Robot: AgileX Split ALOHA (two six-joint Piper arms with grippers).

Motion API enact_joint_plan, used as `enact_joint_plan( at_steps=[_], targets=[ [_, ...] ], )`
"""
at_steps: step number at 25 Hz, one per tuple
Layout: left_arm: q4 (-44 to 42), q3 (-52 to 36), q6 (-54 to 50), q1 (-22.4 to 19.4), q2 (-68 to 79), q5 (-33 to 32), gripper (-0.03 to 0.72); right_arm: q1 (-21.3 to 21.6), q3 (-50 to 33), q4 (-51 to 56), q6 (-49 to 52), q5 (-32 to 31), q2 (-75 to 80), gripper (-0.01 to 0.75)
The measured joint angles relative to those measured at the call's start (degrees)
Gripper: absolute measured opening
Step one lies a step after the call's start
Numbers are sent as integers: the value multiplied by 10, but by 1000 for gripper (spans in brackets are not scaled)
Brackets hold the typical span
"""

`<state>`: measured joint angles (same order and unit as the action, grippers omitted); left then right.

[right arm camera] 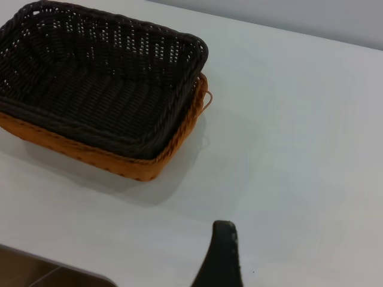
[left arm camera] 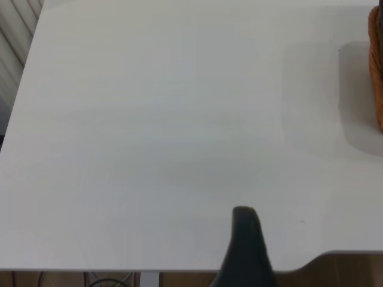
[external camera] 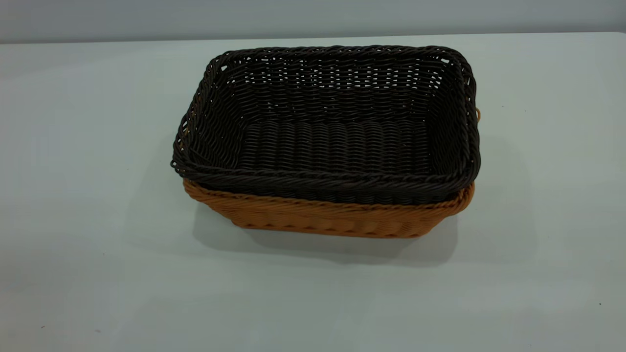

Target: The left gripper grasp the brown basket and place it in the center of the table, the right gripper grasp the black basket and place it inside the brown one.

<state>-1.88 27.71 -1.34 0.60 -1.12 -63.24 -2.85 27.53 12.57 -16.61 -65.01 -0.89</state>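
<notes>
The black basket [external camera: 332, 142] sits nested inside the brown basket [external camera: 332, 220] in the middle of the table [external camera: 73, 171]. Only the brown basket's lower wall and rim show under the dark rim. Neither gripper appears in the exterior view. In the right wrist view the nested black basket [right arm camera: 102, 89] and brown basket [right arm camera: 119, 164] lie well away from my right gripper [right arm camera: 269, 251], which is open and empty, with one finger [right arm camera: 222, 257] showing. My left gripper [left arm camera: 297, 245] is open and empty over bare table near its edge, with one finger [left arm camera: 246, 251] showing and the brown basket's side [left arm camera: 377, 72] far off.
The table's near edge and a corner [left arm camera: 335, 260] show by the left gripper, with slatted panels [left arm camera: 15, 36] beyond the table's side. A table edge [right arm camera: 54, 269] shows near the right gripper. A grey wall [external camera: 313, 17] stands behind the table.
</notes>
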Motion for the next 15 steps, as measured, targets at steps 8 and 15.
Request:
enact_joint_plan(
  at_steps=[8,15],
  targets=[
    [0,0,0,0,0,0,499,0,-3,-84,108,7,0,582],
    [0,0,0,0,0,0,499,0,-4,-137,166,8,0,582]
  ],
)
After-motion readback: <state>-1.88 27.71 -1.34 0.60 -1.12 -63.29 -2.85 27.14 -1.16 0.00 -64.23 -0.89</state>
